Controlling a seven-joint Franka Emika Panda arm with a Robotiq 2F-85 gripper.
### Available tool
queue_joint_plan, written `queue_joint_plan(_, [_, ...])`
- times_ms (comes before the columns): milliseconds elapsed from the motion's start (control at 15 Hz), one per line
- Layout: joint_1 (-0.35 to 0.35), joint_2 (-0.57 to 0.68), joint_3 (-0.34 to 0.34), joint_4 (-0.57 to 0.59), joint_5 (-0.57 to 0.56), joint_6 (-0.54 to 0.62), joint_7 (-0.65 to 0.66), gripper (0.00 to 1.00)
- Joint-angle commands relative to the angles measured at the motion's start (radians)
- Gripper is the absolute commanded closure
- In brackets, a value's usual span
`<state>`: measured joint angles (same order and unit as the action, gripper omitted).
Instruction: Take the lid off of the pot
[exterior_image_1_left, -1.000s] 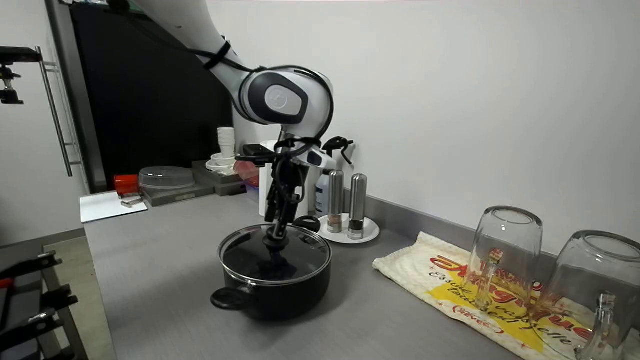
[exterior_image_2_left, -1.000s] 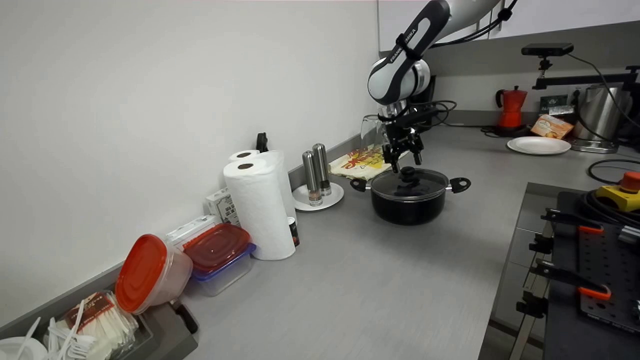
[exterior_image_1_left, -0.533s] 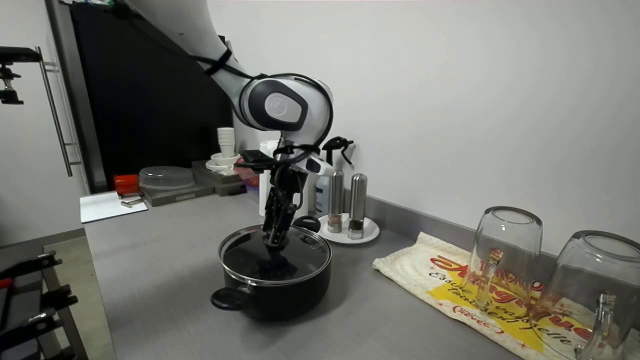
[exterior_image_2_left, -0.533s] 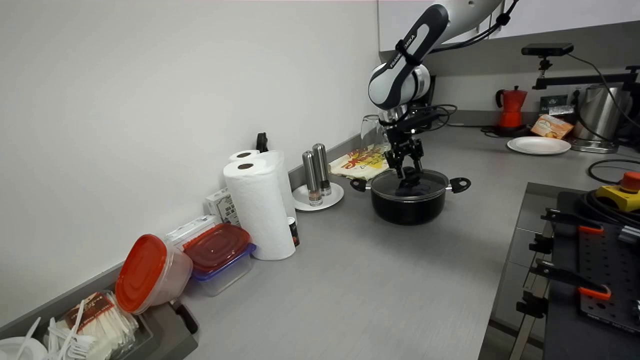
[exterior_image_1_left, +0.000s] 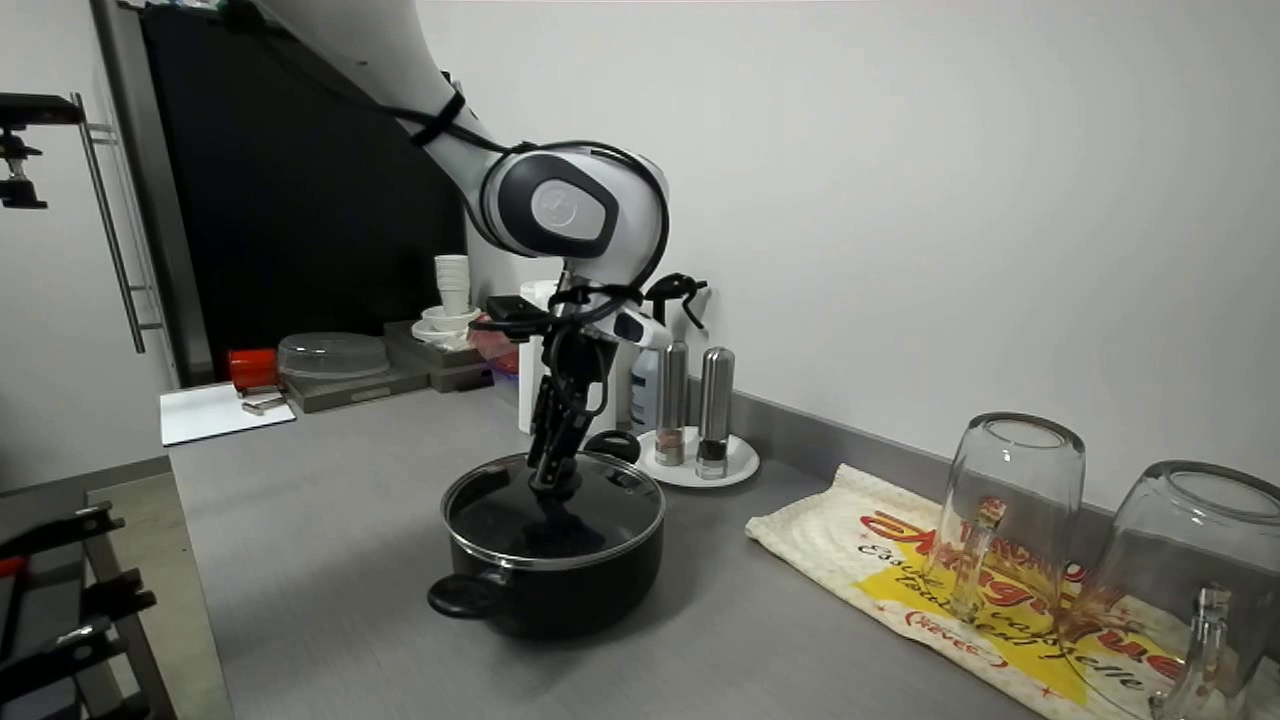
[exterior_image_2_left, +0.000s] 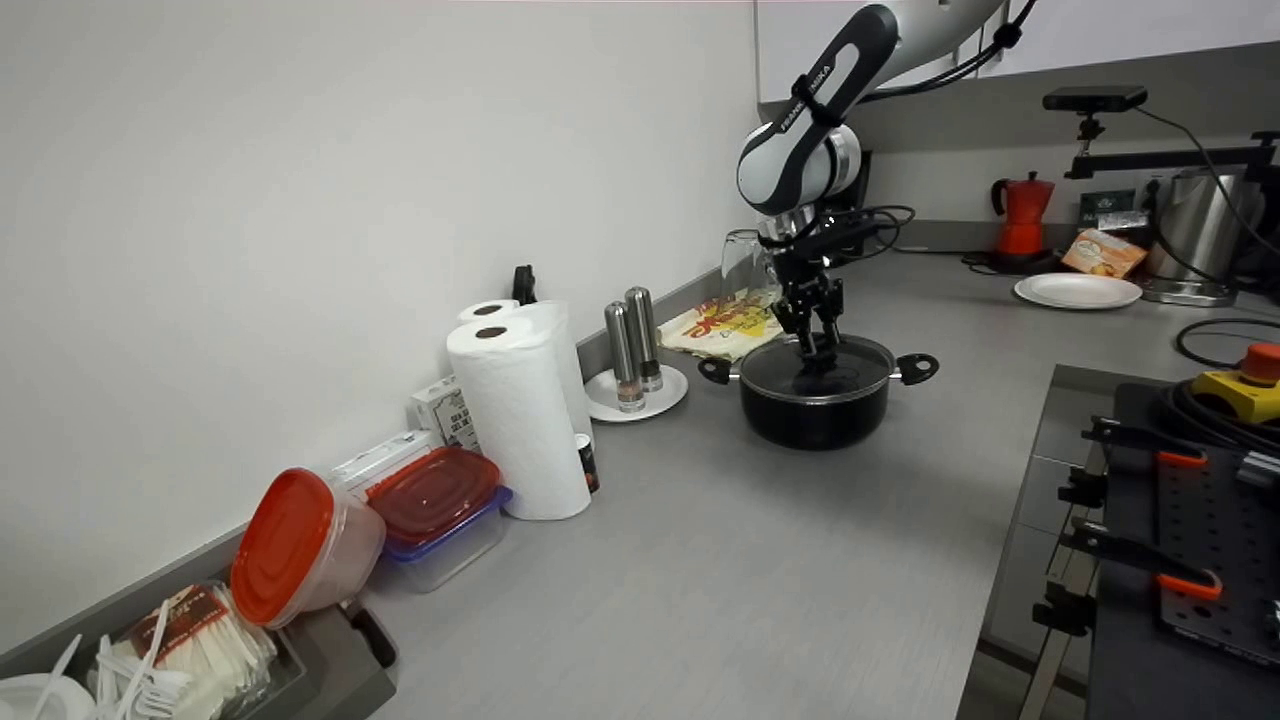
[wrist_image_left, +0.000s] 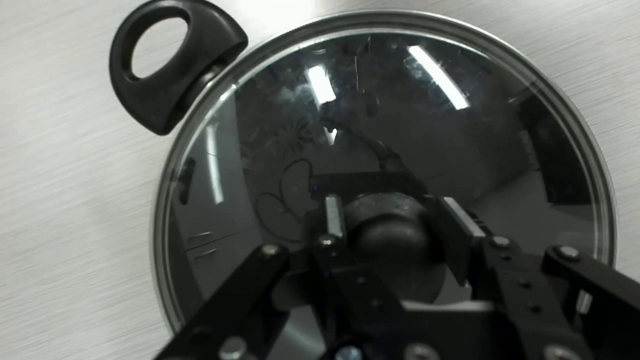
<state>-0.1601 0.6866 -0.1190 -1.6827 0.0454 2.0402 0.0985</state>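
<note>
The black pot (exterior_image_1_left: 560, 605) stands on the grey counter, its glass lid (exterior_image_1_left: 610, 510) seated on the rim. In both exterior views my gripper (exterior_image_2_left: 817, 352) points down at the middle of the lid. Seen from the wrist, the black knob (wrist_image_left: 390, 240) sits between the two fingers of my gripper (wrist_image_left: 391, 215), which have closed in on it from both sides. One short pot handle (wrist_image_left: 160, 107) shows at the upper left of the wrist view. The other handle is outside the wrist view, but both show in the exterior views.
Behind the pot, two metal shakers (exterior_image_1_left: 715, 410) stand on a white plate (exterior_image_1_left: 742, 465) by the wall. Paper-towel rolls (exterior_image_2_left: 515, 420) and plastic containers (exterior_image_2_left: 440, 510) line the wall. Glass mugs (exterior_image_1_left: 1010, 500) rest on a printed cloth (exterior_image_1_left: 890, 560).
My gripper has come down over the knob and its fingers have closed on it. In the last half second the pot and lid have shifted together very slightly.
</note>
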Motion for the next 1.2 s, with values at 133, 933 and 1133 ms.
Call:
queue_joint_plan(133, [-0.013,-0.017,0.005,0.025,0.019,-0.013,-0.016,0.77])
queue_joint_plan(933, [0.016,-0.257,0.014,0.005,-0.019,-0.009,-0.089,0.77])
queue_joint_plan(1133, [0.046,-0.32,0.04,-0.034,-0.035,0.0,-0.127,0.77])
